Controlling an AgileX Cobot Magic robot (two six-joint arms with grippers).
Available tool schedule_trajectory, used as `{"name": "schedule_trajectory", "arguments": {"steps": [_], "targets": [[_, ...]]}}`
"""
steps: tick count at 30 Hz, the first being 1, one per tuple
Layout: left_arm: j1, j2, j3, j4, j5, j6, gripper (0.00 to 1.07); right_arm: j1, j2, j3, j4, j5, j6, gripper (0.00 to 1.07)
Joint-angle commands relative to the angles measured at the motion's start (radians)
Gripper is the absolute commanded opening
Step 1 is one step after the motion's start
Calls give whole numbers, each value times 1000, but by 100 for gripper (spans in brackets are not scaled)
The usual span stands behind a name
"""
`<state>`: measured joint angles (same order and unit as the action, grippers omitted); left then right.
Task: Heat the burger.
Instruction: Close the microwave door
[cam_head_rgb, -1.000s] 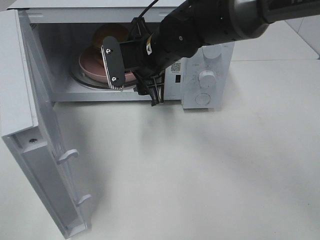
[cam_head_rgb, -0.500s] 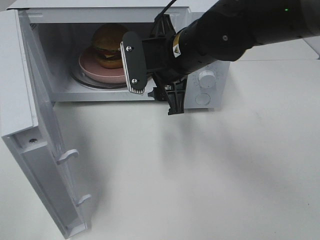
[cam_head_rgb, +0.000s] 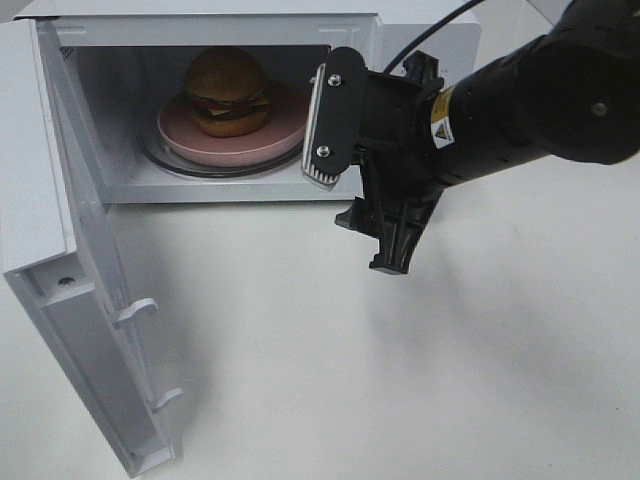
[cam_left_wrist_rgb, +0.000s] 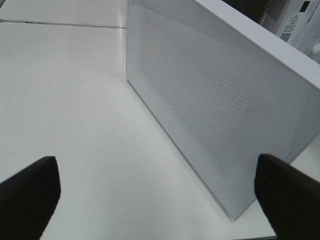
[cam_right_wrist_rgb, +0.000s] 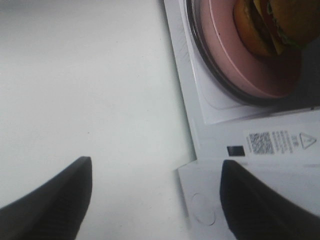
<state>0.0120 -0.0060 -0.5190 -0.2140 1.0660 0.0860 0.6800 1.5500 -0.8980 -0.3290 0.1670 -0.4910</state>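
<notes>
The burger (cam_head_rgb: 226, 90), golden bun over dark layers, sits on a round pink plate (cam_head_rgb: 180, 140) on the turntable inside the open microwave (cam_head_rgb: 350, 30). My right gripper (cam_head_rgb: 360, 185) hangs outside the cavity, in front of its right edge, open and empty. In the right wrist view the burger (cam_right_wrist_rgb: 272, 25) and plate (cam_right_wrist_rgb: 240, 65) lie beyond the open right gripper (cam_right_wrist_rgb: 155, 200). My left gripper (cam_left_wrist_rgb: 160, 200) is open and empty, facing the outer face of the microwave door (cam_left_wrist_rgb: 210, 100); it does not show in the exterior view.
The microwave door (cam_head_rgb: 80, 300) swings wide open toward the front left. The control panel with a QR label (cam_right_wrist_rgb: 280, 142) lies behind the right arm. White tabletop (cam_head_rgb: 400, 380) spreads in front.
My right gripper has drawn back out of the microwave opening, to the right and toward the front, with nothing in it. The burger and plate stay inside, now fully uncovered.
</notes>
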Motion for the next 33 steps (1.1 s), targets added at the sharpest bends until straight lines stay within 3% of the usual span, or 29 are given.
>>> {"name": "schedule_trajectory", "arguments": {"steps": [1,8,12,20,33], "targets": [[1,-18,1,0,4,-2,98,0,-66,54,1,11,145,69],[1,-18,1,0,4,-2,98,0,-175,118,48,82,363,69],[1,-18,1,0,4,-2,98,0,-248,130,97,238,475,69],[1,-18,1,0,4,-2,98,0,-329,130,126,529,528,69],[1,-18,1,0,4,-2,98,0,-548,153,149,674,541,69]]}}
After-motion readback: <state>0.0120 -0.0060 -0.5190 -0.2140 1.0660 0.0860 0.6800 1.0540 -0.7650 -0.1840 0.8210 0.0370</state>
